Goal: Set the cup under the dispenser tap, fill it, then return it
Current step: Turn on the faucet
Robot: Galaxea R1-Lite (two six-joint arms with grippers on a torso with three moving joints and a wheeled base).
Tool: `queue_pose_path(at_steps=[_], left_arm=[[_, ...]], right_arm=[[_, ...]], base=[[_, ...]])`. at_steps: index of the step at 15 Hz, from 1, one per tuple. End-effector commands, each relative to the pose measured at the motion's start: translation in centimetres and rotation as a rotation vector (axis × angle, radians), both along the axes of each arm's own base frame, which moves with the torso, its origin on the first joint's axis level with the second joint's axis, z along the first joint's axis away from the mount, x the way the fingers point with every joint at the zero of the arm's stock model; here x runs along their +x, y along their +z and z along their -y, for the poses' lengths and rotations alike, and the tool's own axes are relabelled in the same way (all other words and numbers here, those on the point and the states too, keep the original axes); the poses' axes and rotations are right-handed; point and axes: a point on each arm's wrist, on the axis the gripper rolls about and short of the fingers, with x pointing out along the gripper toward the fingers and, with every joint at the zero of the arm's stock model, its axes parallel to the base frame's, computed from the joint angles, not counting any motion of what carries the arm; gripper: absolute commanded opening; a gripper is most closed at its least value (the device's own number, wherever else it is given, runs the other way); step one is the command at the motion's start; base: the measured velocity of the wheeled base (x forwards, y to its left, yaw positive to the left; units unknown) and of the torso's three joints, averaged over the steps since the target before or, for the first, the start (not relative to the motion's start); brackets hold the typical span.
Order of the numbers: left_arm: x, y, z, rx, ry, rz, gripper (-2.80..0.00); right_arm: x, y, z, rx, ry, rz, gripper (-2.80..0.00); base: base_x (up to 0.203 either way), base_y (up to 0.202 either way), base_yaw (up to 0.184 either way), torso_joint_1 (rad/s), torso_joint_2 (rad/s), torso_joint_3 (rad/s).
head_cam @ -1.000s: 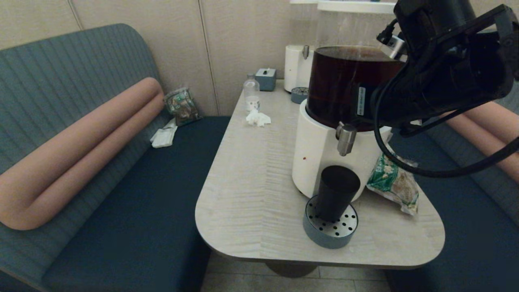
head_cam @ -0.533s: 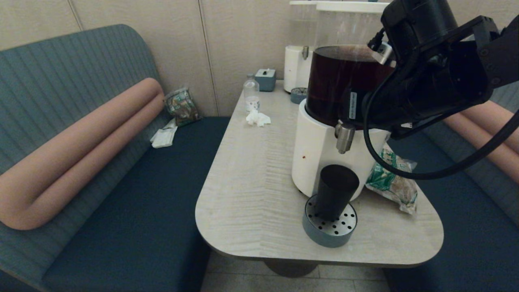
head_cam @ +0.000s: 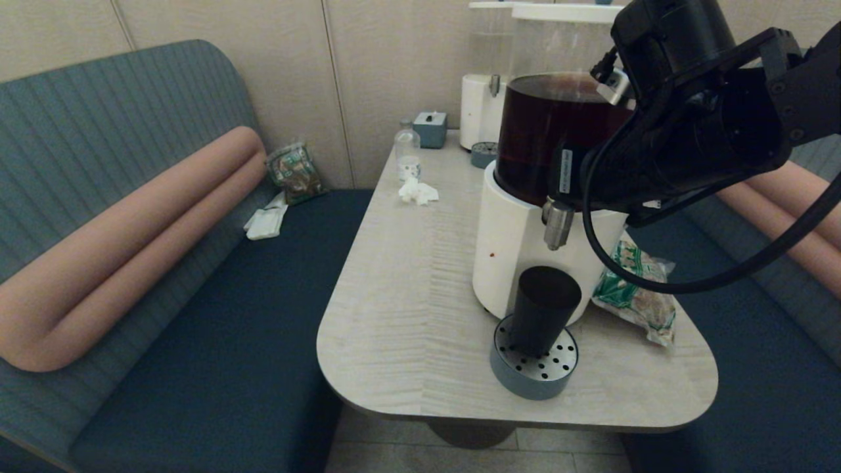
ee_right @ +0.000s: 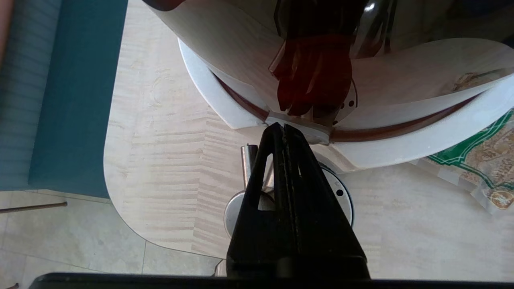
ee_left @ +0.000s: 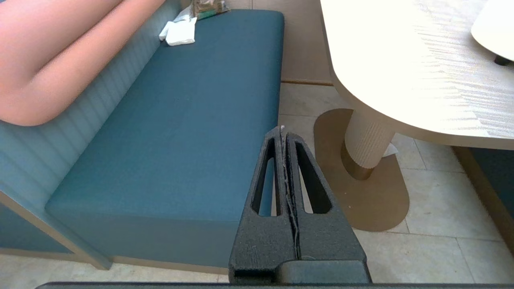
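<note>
At the tabletop's (head_cam: 394, 315) near edge I see the cup (head_cam: 543, 309) standing on the round perforated drip tray (head_cam: 533, 371), directly beneath the dispenser tap (head_cam: 557, 225). My right hand (ee_right: 283, 127), clenched empty, hangs above the tap against the dark tank. Bare tabletop lies toward the left edge. My left hand (ee_left: 283, 134), clenched, is parked low over the bench seat (ee_left: 180, 132).

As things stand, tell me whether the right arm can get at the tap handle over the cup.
Probably yes. The right claw, shut, hangs above the tap, nothing between them; the cup waits underneath.
</note>
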Motion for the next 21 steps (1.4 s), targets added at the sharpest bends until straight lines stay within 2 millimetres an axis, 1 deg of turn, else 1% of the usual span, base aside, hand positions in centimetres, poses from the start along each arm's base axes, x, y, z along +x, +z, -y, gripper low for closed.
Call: queue_pose_path(at_steps=[1,12,15,21], left_arm=[[0.01,0.02,0.0,0.0,0.0,-0.001,-2.8],[0.01,0.02,0.0,0.0,0.0,-0.001,-2.8],[0.01,0.01,0.0,0.0,0.0,-0.001,-2.8],[0.01,0.02,0.0,0.0,0.0,-0.001,-2.8]], right_arm=[[-0.04,-0.27,-0.29,-0.003,0.007,-0.013,-2.8],[-0.13,-0.43,-0.58,0.025,0.063,-0.037,-2.8],[0.2,-0.9,-0.66,0.023,0.064,-0.053,-2.8],[0.34,-0.91,-0.74,0.041,0.084,-0.054,-2.8]], base=[[0.0,0.0,0.0,0.0,0.0,0.0],[0.0,0.0,0.0,0.0,0.0,0.0],[0.0,0.0,0.0,0.0,0.0,0.0],[0.0,0.0,0.0,0.0,0.0,0.0]])
